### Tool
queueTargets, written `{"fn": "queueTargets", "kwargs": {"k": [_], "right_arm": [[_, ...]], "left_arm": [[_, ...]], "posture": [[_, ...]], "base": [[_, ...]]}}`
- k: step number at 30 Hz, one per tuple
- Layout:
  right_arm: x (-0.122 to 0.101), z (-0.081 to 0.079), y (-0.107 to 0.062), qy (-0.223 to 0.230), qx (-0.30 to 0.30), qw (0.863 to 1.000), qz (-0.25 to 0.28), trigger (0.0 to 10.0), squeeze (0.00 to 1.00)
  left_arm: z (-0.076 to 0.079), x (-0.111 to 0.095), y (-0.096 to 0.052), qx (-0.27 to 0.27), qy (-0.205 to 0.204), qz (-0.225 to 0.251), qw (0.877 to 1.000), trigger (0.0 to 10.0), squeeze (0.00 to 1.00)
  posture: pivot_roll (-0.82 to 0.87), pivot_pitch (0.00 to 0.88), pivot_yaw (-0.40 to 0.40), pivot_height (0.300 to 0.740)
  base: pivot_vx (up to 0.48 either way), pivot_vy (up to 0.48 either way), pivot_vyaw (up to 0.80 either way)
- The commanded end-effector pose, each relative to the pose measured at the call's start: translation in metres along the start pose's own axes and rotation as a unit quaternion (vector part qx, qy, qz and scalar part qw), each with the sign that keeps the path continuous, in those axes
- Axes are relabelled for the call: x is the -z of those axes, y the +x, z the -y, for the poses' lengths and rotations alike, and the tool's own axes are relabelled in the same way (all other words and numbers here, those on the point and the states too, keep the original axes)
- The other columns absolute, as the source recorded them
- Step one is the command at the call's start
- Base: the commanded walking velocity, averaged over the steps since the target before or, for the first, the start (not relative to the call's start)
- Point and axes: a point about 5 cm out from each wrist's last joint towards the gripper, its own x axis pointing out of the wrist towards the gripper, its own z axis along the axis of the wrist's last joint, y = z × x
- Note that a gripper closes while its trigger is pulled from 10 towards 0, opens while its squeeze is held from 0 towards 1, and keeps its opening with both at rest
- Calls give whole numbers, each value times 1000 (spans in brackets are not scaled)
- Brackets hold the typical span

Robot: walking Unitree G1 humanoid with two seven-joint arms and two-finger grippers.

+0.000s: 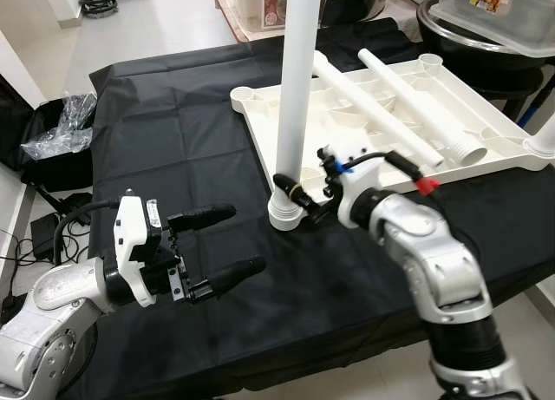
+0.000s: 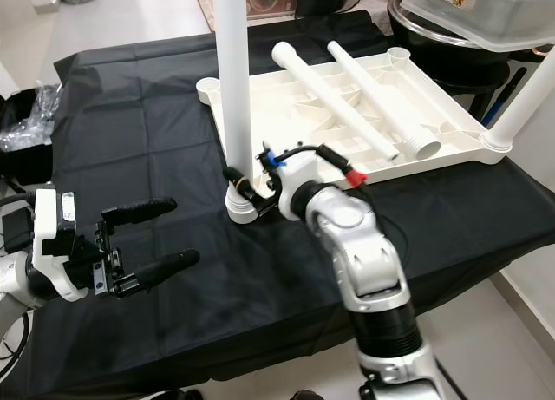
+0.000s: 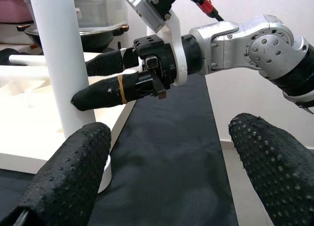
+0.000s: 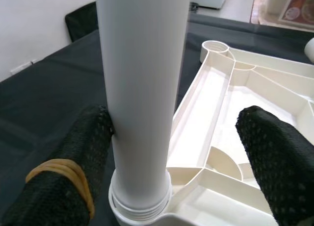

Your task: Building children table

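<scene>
Fitting legs to the upturned cream plastic tabletop point(image 1: 381, 144) looks like the step in hand: it lies underside-up on the black cloth-covered table point(image 1: 173, 131), and one tall white plastic tube leg point(image 1: 295, 88) stands upright in its near corner socket. The right gripper point(image 1: 299, 194) straddles that leg just above the socket, its fingers apart; one pad touches the tube, the other stands clear on the tabletop side. My reading is that the leg's threaded base is not yet fully seated, so the next move calls for closing on the tube and turning it while keeping it vertical.

The left gripper point(image 1: 227, 241) hovers over the cloth near the robot, fingers spread and empty.

Serving as a shallow tray, the ribbed underside holds two more white tube legs point(image 1: 395, 101) lying loose, side by side. Beyond the far corner, a clear lidded plastic box point(image 1: 499, 14) rests on a dark bowl; its contents are too unclear to name.
</scene>
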Motion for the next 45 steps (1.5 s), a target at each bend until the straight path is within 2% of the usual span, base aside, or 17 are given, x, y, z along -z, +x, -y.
{"fn": "queueTargets", "kwargs": {"k": [1, 5, 6, 7, 8, 9, 12, 17, 18, 19, 26, 30, 32, 35, 36, 40, 45], "right_arm": [[3, -1, -1, 7, -40, 999, -1, 10000, 1000], [4, 0, -2, 10, -59, 998, -2, 10000, 1000], [9, -1, -1, 12, -104, 994, -7, 10000, 561], [13, -2, 0, 14, -134, 991, -11, 10000, 561], [13, -2, 0, 14, -134, 991, -11, 10000, 561], [13, 2, 5, 16, -133, 991, -6, 10000, 0], [11, 7, 10, 19, -122, 992, 1, 10000, 0], [-9, 6, 29, 15, -152, 987, 44, 10000, 0], [-10, 6, 30, 13, -156, 987, 44, 9294, 0], [-10, 5, 30, 11, -161, 986, 45, 0, 0], [-8, 6, 25, -4, -167, 985, 32, 0, 0], [-1, -2, 28, -10, -79, 997, 18, 0, 0], [0, -5, 29, -7, -67, 998, 16, 0, 0], [4, -7, 32, 2, 9, 1000, 0, 0, 0], [4, -7, 32, 2, 9, 1000, 0, 0, 0], [16, -15, 31, 27, 99, 994, -36, 0, 0], [26, -33, 28, 62, 153, 985, -53, 0, 0]], "left_arm": [[1, 3, 0, 5, -4, -10, 1000, 10000, 0], [1, 3, 0, 5, -4, -10, 1000, 10000, 0], [2, 3, 1, 6, -6, -10, 1000, 10000, 0], [3, 3, 1, 6, -7, -10, 1000, 10000, 0], [3, 3, 1, 6, -7, -10, 1000, 10000, 0], [3, 3, 1, 7, -7, -10, 1000, 10000, 0], [4, 3, 1, 8, -8, -10, 1000, 10000, 0], [4, 2, -2, 5, -6, -11, 1000, 10000, 0], [4, 1, -2, 5, -6, -12, 1000, 10000, 0], [4, 1, -3, 4, -6, -12, 1000, 10000, 0], [3, 0, -5, -1, -4, -14, 1000, 10000, 0], [1, 1, -5, -6, -3, -14, 1000, 10000, 0], [1, 2, -5, -6, -3, -14, 1000, 10000, 0], [1, 2, -4, -6, -3, -13, 1000, 10000, 0], [1, 2, -4, -6, -3, -13, 1000, 10000, 0], [1, 2, -3, -6, -4, -12, 1000, 10000, 0], [1, 3, -1, -4, -5, -10, 1000, 10000, 0]], "posture": [[-36, 166, -1, 740], [-36, 166, -1, 740], [-32, 168, 0, 740], [-30, 167, -1, 740], [-30, 167, -1, 740], [-29, 171, 2, 740], [-30, 170, 2, 740], [-20, 172, 1, 740], [-20, 172, 1, 740], [-15, 175, -1, 740], [-18, 180, -2, 740], [-27, 180, -2, 740], [-27, 180, -2, 740], [-28, 181, -2, 740], [-28, 181, -2, 740], [-31, 177, -5, 740], [-32, 175, -2, 740]], "base": [[0, 0, 0], [0, 0, 0], [0, 0, 0], [0, 0, 0], [0, 0, 0], [0, 0, 0], [0, 0, 0], [0, 0, 0], [0, 0, 0], [0, 0, 0], [0, 0, 0], [0, 0, 0], [0, 0, 0], [0, 0, 0], [0, 0, 0], [0, 0, 0], [0, 0, 0]]}}
